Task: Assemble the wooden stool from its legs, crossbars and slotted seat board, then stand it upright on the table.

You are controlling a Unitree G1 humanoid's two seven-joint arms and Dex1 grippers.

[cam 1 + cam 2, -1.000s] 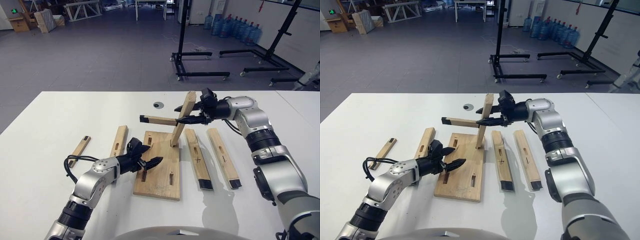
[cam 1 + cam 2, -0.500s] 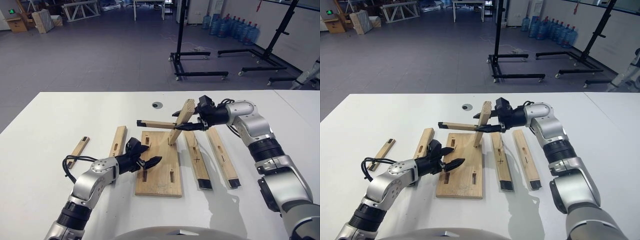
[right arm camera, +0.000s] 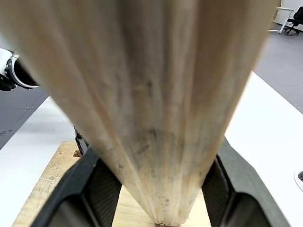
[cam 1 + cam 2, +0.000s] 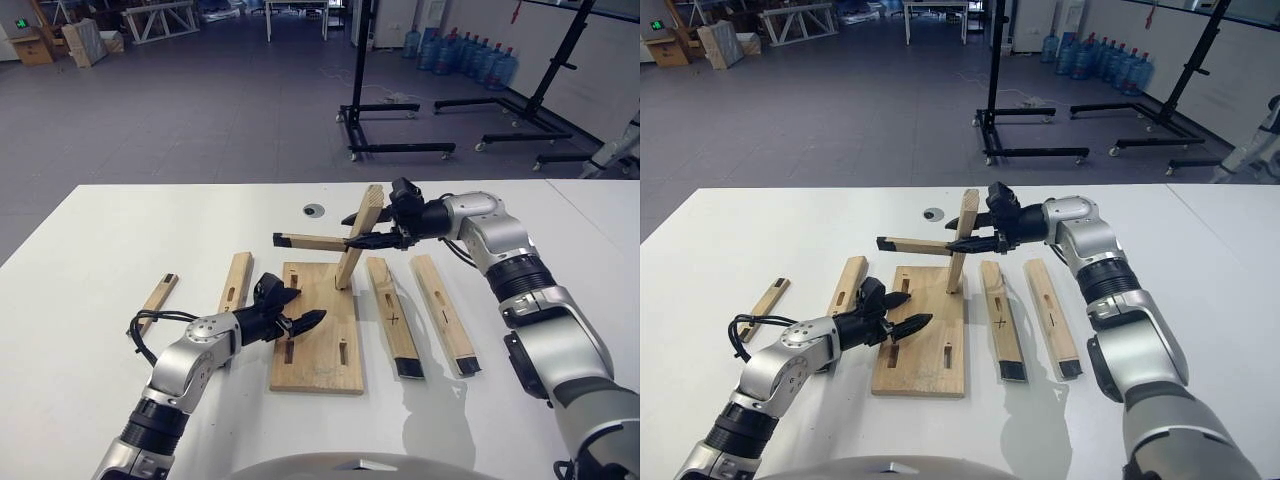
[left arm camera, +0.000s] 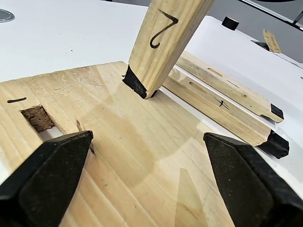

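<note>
Assembly seemed barely begun: right fingers (image 4: 375, 241) clamped a leg (image 4: 362, 225), crossbar (image 4: 310, 241) attached, at the seat board's (image 4: 318, 350) 1 o'clock corner; left fingers (image 4: 308, 320) gaped wide; three legs (image 4: 392, 318) lay loose.

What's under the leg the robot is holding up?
The seat board: the tilted leg touches it with its black end. Any slot right beneath that end is covered.

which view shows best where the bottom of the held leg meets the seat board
The left wrist view: close up, the leg's black-tipped end sits on the seat board. The eye views show the whole tilted leg in the right gripper, its foot small. The right wrist view looks down the leg's face.
</note>
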